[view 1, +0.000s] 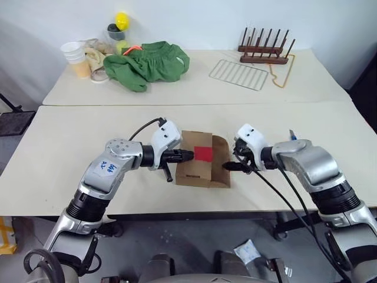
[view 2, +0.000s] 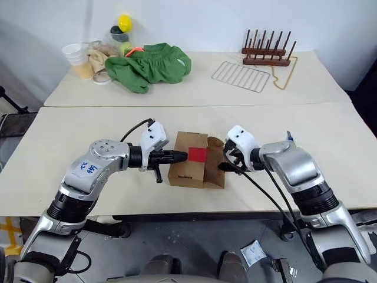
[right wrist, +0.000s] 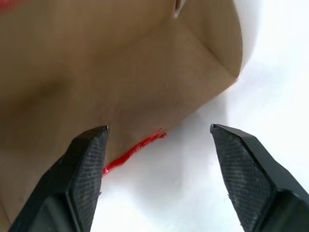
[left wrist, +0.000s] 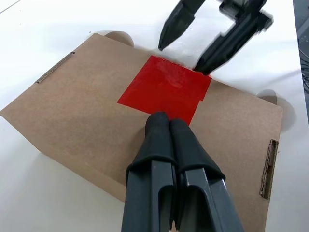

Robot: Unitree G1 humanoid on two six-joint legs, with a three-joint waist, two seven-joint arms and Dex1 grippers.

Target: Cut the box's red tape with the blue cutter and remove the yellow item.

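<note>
two white tables [view 1: 70, 141] pushed together fill the room, pale wall behind. head view: the box [view 1: 194, 171] sits on the near table, near the front edge, between both arms, red tape [view 1: 204, 153] on its top, flap at the right end standing open. left gripper [view 1: 187, 155] closed, empty, tips resting at the tape's left edge. right gripper [view 1: 231, 165] spread apart at the open flap, holding nothing. far table has a green cloth [view 1: 148, 63], stacked cups [view 1: 74, 53], a smooth yellow ball-shaped object [view 1: 122, 21], a wire rack [view 1: 240, 74] and a wooden peg rack [view 1: 265, 48].

left wrist view: own fingers [left wrist: 159, 140] pressed together, tips on the near edge of the red tape on the box top. right gripper's black fingers sit at the tape's far side, apart.

right wrist view: own fingers [right wrist: 87, 159] wide apart, nothing between them, just off the brown flap. thin red tape strip [right wrist: 133, 152] is stuck along the cardboard edge.
</note>
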